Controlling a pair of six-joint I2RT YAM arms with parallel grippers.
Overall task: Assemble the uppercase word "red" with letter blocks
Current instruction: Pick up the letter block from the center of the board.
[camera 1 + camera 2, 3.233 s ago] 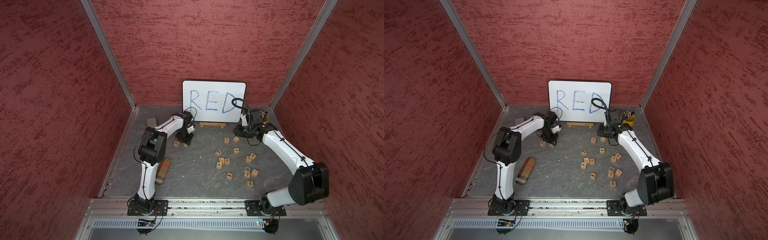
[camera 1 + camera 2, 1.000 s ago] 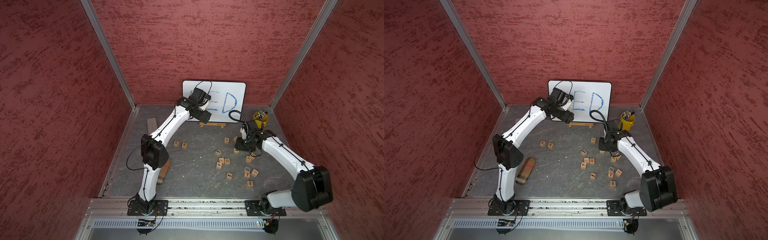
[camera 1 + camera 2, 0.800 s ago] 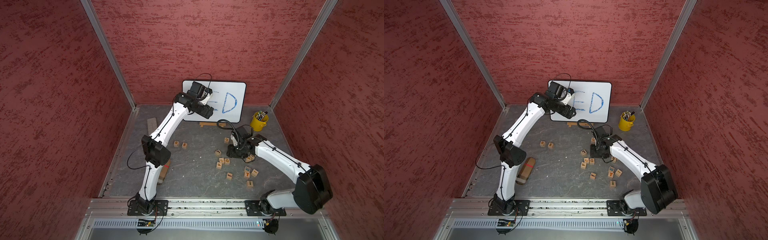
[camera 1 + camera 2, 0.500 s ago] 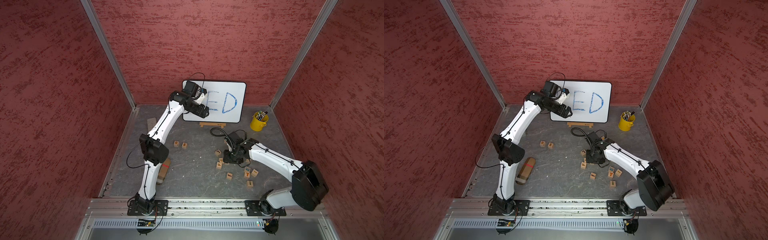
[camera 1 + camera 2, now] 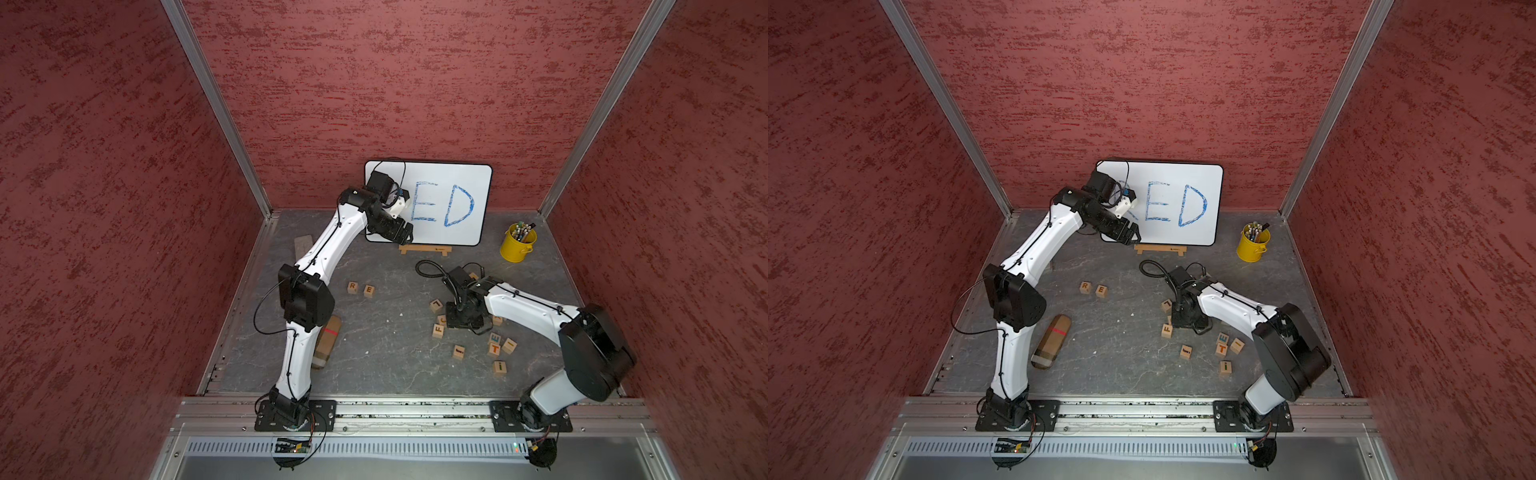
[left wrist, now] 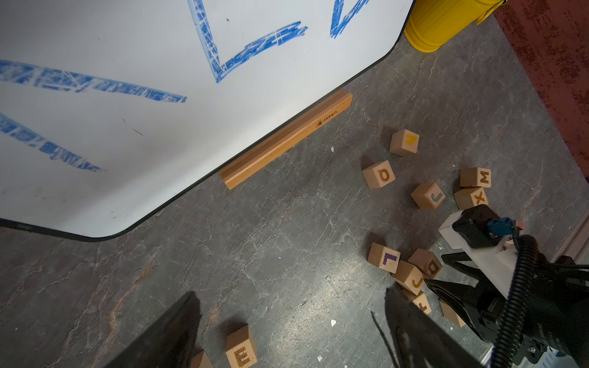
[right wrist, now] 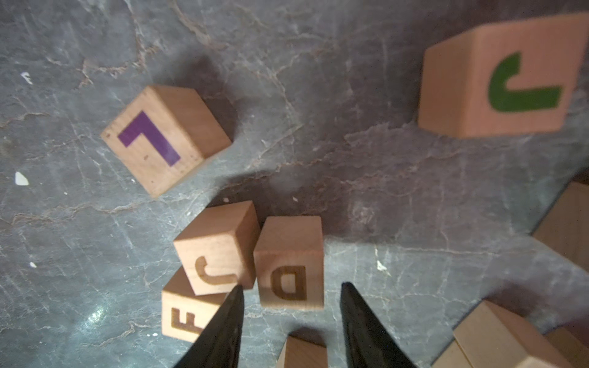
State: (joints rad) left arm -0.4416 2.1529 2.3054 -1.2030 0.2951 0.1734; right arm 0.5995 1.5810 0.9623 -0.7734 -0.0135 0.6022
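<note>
Red-walled booth, grey marbled table (image 5: 386, 332), whiteboard (image 5: 457, 178) at the back. Left claw (image 5: 1131, 240) has lifted off the R block (image 5: 352, 286) and E block (image 5: 369, 290), which sit side by side. It hangs wide open and empty before the board. Right claw (image 7: 291, 285) has swung in from the back corner, jaws part-open astride the D block (image 7: 288, 264), not gripping yet. D touches the J block (image 7: 220, 251), a likely snag.

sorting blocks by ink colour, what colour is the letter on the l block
Purple, on the L block; it shows best in the right wrist view.
</note>
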